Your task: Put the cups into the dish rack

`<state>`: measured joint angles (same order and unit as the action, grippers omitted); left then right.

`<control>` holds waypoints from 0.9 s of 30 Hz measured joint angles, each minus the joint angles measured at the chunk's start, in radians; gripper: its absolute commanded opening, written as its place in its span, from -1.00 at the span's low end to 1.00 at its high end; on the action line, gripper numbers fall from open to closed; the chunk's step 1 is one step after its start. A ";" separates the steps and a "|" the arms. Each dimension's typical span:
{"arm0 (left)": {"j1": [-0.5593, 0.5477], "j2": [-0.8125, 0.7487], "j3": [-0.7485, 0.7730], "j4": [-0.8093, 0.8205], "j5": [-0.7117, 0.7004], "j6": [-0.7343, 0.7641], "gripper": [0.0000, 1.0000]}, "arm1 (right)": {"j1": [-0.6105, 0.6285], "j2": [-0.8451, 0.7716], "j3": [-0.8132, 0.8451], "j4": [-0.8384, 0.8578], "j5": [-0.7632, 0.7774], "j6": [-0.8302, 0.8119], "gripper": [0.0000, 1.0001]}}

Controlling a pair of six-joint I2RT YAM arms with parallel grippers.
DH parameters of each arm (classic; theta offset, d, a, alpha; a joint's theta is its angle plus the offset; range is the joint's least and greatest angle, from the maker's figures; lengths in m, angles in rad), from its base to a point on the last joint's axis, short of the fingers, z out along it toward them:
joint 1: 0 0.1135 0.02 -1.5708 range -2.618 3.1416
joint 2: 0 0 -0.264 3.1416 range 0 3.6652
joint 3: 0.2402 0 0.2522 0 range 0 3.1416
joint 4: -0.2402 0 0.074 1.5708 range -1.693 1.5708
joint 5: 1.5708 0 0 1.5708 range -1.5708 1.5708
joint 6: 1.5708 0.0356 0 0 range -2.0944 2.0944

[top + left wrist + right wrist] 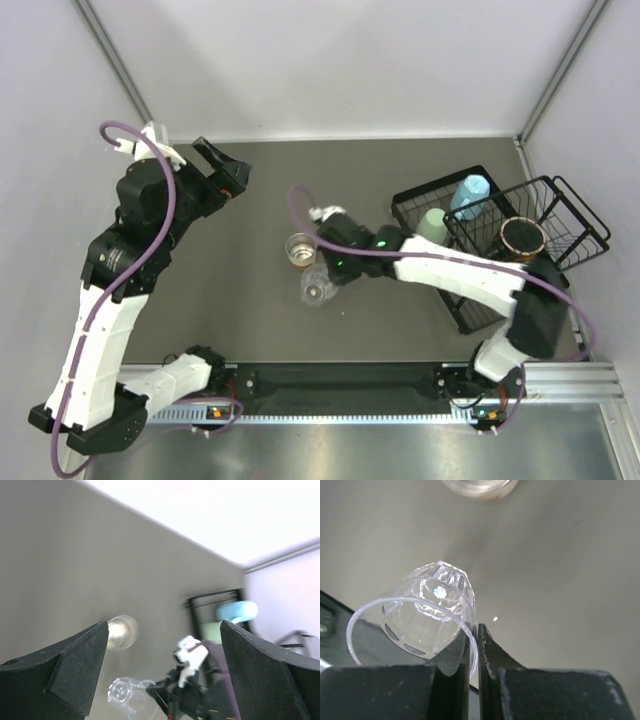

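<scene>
My right gripper (322,283) is shut on the rim of the clear ribbed cup (317,290), holding it tilted just above the table; the wrist view shows one finger inside and one outside the cup's wall (432,607). The amber-tinted glass (300,249) stands upright on the table just beyond it and shows at the top edge of the right wrist view (479,486). The black wire dish rack (500,240) at the right holds the light blue mug (470,193), the mint green tumbler (432,226) and the dark mug (523,237). My left gripper (222,172) is open and empty, raised at the far left.
The left wrist view looks across at the amber glass (121,631), the ribbed cup (125,695), my right arm (200,690) and the rack (220,610). White walls close the table at the back and sides. A metal rail (400,385) runs along the near edge.
</scene>
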<state>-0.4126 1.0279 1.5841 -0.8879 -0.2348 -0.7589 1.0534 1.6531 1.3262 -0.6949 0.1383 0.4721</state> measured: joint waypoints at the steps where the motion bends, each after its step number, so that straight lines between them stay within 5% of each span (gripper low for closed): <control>1: 0.000 -0.007 -0.001 0.039 0.017 -0.003 0.96 | -0.018 -0.055 -0.012 0.008 0.004 0.000 -1.00; 10: 0.000 -0.019 -0.114 0.515 0.306 -0.185 0.96 | -0.209 -0.608 -0.115 0.233 0.051 -0.009 -1.00; 18: -0.027 0.084 -0.249 0.896 0.536 -0.387 0.96 | -0.303 -0.746 -0.114 0.399 0.075 -0.005 -1.00; 27: -0.178 0.168 -0.303 1.223 0.555 -0.508 0.96 | -0.386 -0.846 -0.149 0.615 0.059 0.029 -1.00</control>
<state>-0.5907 1.1957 1.2816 0.3351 0.3206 -1.2667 0.6674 0.8066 1.1770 -0.0803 0.1974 0.5007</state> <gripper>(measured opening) 0.982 0.033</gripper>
